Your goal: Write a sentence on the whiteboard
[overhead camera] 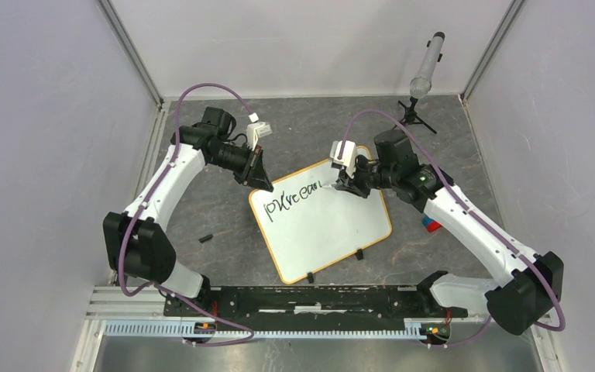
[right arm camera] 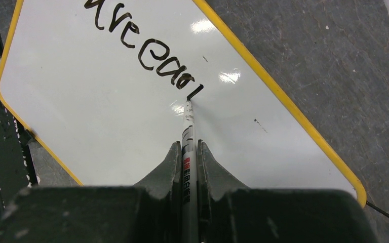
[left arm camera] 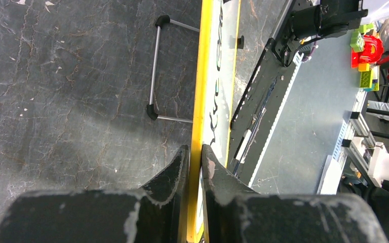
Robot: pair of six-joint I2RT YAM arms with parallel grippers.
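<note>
Clamps the frame of the whiteboard (left arm camera: 202, 76) in the left gripper (left arm camera: 196, 152), jaws almost closed. Squeezes a marker (right arm camera: 188, 126) in the right gripper (right arm camera: 187, 149), tip touching the end of the sentence (right arm camera: 154, 55).

White left arm with black joints (overhead camera: 163, 184) bends up and inward, its black two-finger left gripper (left arm camera: 195, 149) pinched on the edge of the yellow-framed glossy whiteboard (overhead camera: 321, 229). White right arm (overhead camera: 465, 218) mirrors it, black right gripper (right arm camera: 187, 146) clamped round a slim white marker pen (right arm camera: 188, 126)
</note>
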